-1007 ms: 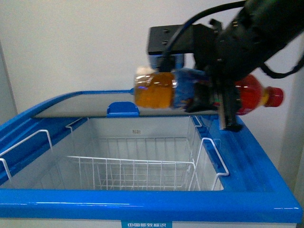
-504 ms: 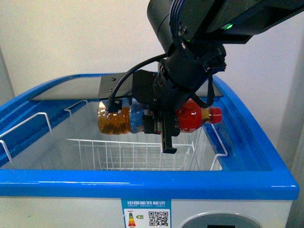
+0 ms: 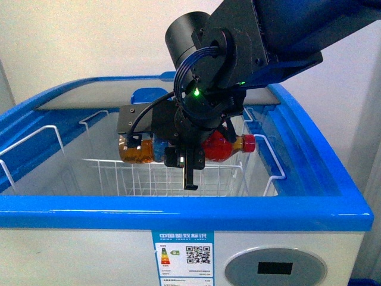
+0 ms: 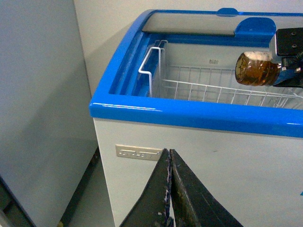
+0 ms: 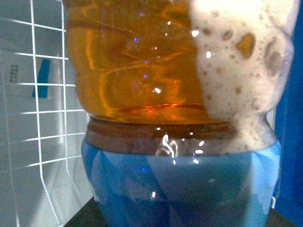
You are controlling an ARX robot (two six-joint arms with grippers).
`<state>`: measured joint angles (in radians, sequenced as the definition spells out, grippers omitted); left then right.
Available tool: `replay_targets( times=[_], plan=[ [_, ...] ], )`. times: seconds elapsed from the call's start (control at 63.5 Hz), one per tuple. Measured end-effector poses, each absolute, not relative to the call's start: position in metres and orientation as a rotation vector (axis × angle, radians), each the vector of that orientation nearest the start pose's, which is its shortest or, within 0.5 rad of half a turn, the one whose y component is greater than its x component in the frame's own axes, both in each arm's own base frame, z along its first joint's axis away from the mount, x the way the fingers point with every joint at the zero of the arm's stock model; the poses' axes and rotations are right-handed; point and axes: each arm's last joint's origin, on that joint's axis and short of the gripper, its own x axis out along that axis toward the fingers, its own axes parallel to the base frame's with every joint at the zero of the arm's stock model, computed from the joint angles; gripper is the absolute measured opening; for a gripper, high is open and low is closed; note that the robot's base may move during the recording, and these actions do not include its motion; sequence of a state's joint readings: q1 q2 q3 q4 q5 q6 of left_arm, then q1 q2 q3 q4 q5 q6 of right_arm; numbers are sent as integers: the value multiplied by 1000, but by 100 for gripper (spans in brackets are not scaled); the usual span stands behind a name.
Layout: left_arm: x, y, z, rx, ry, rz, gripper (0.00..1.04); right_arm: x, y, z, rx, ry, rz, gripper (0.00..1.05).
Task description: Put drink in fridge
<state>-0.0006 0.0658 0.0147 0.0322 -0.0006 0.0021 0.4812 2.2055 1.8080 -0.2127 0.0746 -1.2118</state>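
The drink bottle (image 3: 140, 151) lies on its side in the air, with amber liquid, a blue label and a red cap end. My right gripper (image 3: 186, 161) is shut on its middle and holds it inside the open top of the fridge (image 3: 178, 220), just above the white wire basket (image 3: 119, 179). In the right wrist view the bottle (image 5: 170, 94) fills the picture, foam on one side, basket wires (image 5: 38, 118) behind it. My left gripper (image 4: 169, 153) is shut with nothing in it, low beside the fridge's white outer wall (image 4: 227, 165). From there the bottle's base (image 4: 258, 68) shows over the basket (image 4: 199, 87).
The sliding glass lid (image 3: 101, 95) is pushed to the back, leaving the front half open. The blue rim (image 4: 189, 113) runs all round the opening. A taller grey cabinet (image 4: 38, 94) stands close beside the fridge, with a narrow gap of floor (image 4: 90, 194) between them.
My right arm has come down and toward the back, carrying the bottle from above the rim into the fridge opening, down to just over the wire basket.
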Motion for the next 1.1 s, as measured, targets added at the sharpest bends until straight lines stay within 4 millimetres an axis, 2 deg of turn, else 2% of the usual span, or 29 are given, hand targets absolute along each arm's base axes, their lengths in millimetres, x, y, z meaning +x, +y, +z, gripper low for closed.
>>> replay_targets(
  times=[0.189, 0.457, 0.519, 0.645, 0.756, 0.787, 0.834, 0.976, 1.102],
  plan=[
    [97, 0, 168, 1, -9, -1, 4, 447, 235, 205, -1332, 269, 709, 37],
    [97, 0, 168, 2, -10, 0, 44, 443, 238, 180, -1346, 271, 697, 37],
    [97, 0, 168, 2, -10, -1, 55, 442, 237, 176, -1351, 280, 705, 45],
    [97, 0, 168, 2, -10, 0, 78, 442, 237, 175, -1348, 277, 715, 70],
    [97, 0, 168, 2, -10, 0, 95, 441, 237, 182, -1342, 259, 723, 87],
    [97, 0, 168, 2, -10, 0, 98, 440, 237, 184, -1340, 253, 724, 90],
    [97, 0, 168, 2, -10, 0, 97, 439, 236, 190, -1334, 241, 724, 98],
    [97, 0, 168, 2, -10, 0, 97, 435, 232, 213, -1297, 215, 729, 97],
    [97, 0, 168, 2, -10, 0, 97, 421, 229, 246, -1185, 201, 798, 97]
  ],
)
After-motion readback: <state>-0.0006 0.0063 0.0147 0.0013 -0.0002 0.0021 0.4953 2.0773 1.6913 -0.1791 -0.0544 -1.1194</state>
